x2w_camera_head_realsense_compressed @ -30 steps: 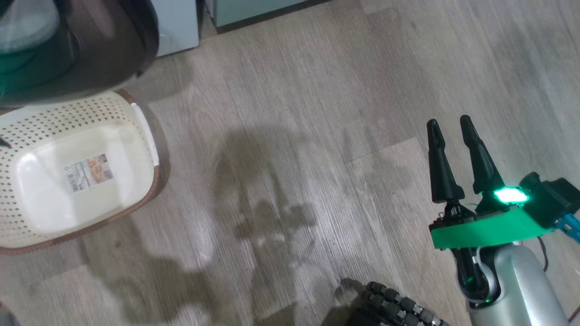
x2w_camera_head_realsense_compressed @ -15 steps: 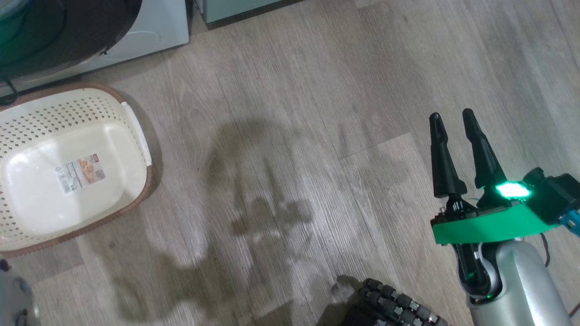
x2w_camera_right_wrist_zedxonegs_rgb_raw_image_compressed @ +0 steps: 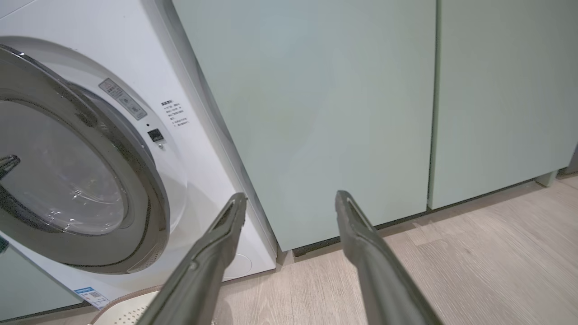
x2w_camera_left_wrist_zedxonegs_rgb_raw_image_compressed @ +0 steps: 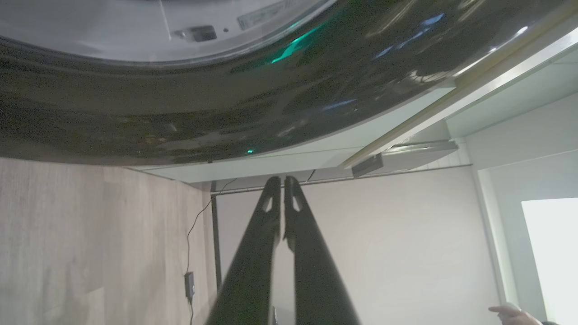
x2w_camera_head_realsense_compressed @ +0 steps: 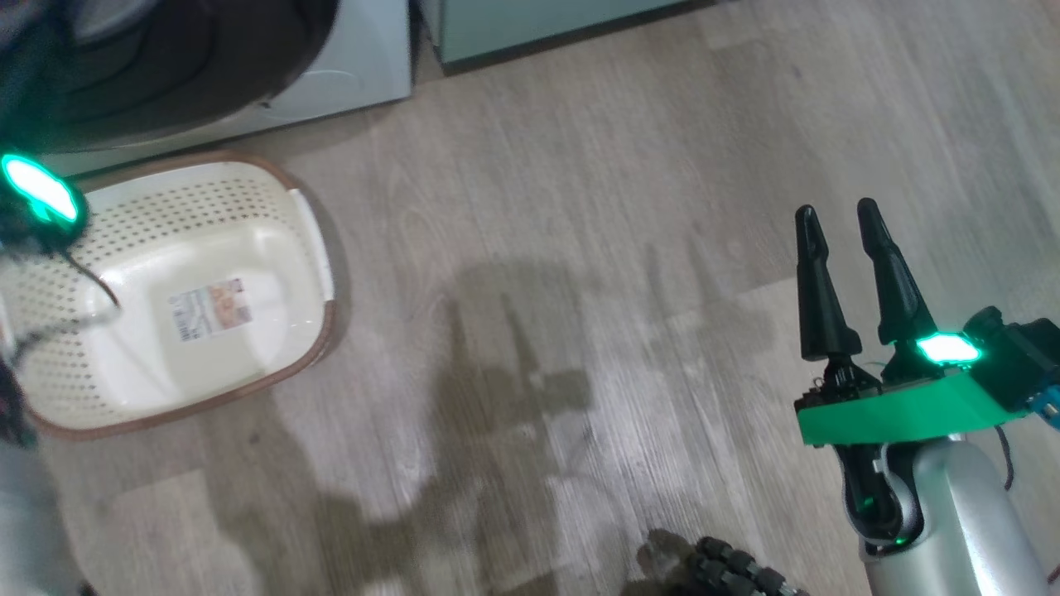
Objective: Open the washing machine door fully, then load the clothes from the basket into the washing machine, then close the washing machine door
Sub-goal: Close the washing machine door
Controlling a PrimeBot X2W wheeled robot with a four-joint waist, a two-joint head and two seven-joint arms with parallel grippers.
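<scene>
Shifted since the earlier head frame: the whole picture, so camera motion is assumed, not basket motion. Left wrist's green lamp (x2w_camera_head_realsense_compressed: 37,190) is now seen over the edge of the basket (x2w_camera_head_realsense_compressed: 190,194); the washing machine door (x2w_camera_head_realsense_compressed: 166,66) is no longer overlapped with the basket rim.

Left claw (x2w_camera_left_wrist_zedxonegs_rgb_raw_image_compressed: 282,180) is pressed together, nothing clamped, tips just beside the door's glossy black rim; contact cannot be told. Right claw (x2w_camera_head_realsense_compressed: 835,211) is held apart, nothing held, well clear over the floor (x2w_camera_head_realsense_compressed: 538,207). Basket is parked just in front of the washing machine (x2w_camera_right_wrist_zedxonegs_rgb_raw_image_compressed: 194,149), bare down to its label sticker; clothes are judged loaded. Door is seen ajar in the right wrist view; closing is judged in hand.

Risks:
- Tips can be slid off the curved glossy rim if the push is applied off-centre; door is then left unlatched.
- Fabric may be trapped at the door opening; that edge is hidden, so it cannot be checked.
- Wrist cable (x2w_camera_head_realsense_compressed: 95,285) may be snagged on the basket wall.
</scene>
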